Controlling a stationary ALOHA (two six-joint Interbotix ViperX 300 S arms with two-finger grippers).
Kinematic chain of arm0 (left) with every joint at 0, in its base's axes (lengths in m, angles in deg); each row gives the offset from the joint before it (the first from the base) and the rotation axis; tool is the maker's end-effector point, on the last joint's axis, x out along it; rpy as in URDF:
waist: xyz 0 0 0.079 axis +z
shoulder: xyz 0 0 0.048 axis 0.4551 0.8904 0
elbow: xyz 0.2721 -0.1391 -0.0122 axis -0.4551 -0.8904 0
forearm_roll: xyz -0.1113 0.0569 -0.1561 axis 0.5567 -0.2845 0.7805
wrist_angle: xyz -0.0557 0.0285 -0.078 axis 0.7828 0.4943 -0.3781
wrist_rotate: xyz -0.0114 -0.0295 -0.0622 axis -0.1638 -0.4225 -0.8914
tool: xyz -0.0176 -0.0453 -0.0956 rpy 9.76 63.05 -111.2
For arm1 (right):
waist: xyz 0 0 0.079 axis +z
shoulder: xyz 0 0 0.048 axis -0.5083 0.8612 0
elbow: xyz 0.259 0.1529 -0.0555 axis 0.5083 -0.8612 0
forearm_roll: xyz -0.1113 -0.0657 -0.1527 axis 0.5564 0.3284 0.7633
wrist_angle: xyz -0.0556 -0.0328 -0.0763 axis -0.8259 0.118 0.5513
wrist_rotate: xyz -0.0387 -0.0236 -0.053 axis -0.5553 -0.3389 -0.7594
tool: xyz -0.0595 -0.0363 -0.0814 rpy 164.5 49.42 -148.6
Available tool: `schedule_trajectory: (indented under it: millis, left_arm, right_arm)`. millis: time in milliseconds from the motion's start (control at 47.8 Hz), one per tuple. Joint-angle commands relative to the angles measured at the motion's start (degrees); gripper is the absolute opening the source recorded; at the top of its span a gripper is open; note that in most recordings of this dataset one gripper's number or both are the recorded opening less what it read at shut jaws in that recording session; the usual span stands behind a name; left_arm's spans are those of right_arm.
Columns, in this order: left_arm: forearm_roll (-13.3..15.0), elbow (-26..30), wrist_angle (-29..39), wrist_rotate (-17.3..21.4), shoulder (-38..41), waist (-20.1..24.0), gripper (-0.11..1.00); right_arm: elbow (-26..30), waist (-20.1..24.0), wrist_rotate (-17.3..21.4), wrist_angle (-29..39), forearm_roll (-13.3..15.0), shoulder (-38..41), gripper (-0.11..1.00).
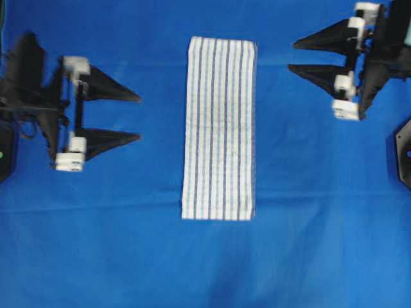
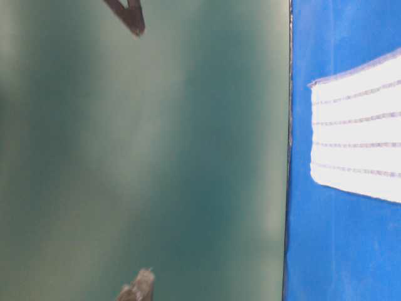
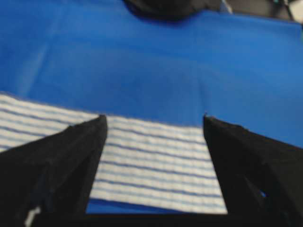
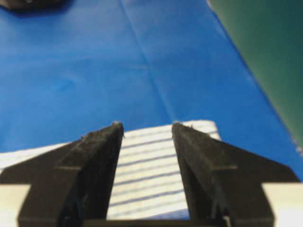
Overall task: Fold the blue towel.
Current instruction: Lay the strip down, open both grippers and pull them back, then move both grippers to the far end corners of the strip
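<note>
A plain blue table cloth (image 1: pixel 115 244) is seen spread over the whole work surface, with faint creases running across it and soft wrinkles in the lower part of the overhead view. In the table-level view the cloth ends at a straight edge, beyond which a flat dark-green backdrop (image 2: pixel 144 157) fills the rest of the room that can be made out; the same green is glimpsed at the upper right of the right wrist view.

At the left of the overhead view the left gripper (image 1: pixel 138 117) is held above the cloth with its two black fingers spread wide apart and nothing between them. Its tips are pointed toward the middle of the table, apart from the towel.

The blue towel (image 1: pixel 219 128) is laid flat between the two grippers as a long narrow folded strip, white with thin blue stripes running along its length. It lies ahead of the left gripper's tips, and in the left wrist view it is framed between the fingers.

At the upper right the right gripper (image 1: pixel 294 56) is likewise spread open and empty, its tips aimed at the towel's far end, near its corner but not touching. A dark arm base (image 1: pixel 403 154) is seen at the right edge.
</note>
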State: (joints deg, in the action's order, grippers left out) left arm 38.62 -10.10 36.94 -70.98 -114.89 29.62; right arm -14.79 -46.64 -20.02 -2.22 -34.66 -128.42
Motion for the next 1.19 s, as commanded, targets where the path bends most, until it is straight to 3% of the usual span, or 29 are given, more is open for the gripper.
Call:
schedule_trajectory:
  millis: [0,418,606,795,1004,1171]
  left_arm:
    - [0.0,-0.6,-1.6,0.1,-1.9,0.7,0.74]
    - [0.0,-1.0,-3.1,0.1,-0.8,1.8,0.74]
    - [0.0,1.0,-4.0,0.4,2.8,6.9,0.74]
    - [0.0,4.7,-6.7,0.4,11.9,12.9,0.77]
    - [0.0,9.6,-8.1,0.4,24.6,19.3,0.88]
    - [0.0,14.6,-8.5,0.4,34.5,23.1,0.91]
  right_arm:
    - [-1.8,0.5,0.6,-2.4,-0.5,-1.9,0.53]
    - [-3.4,0.4,1.1,-4.3,-0.4,-1.3,0.53]
    - [-2.5,-4.4,1.1,-4.3,-0.4,1.4,0.53]
    - [0.0,-10.3,1.3,-4.3,-0.6,9.0,0.54]
    - [5.4,-15.1,1.1,-3.9,-0.4,21.1,0.66]
    - [8.4,-18.6,1.1,-4.7,-0.4,30.7,0.66]
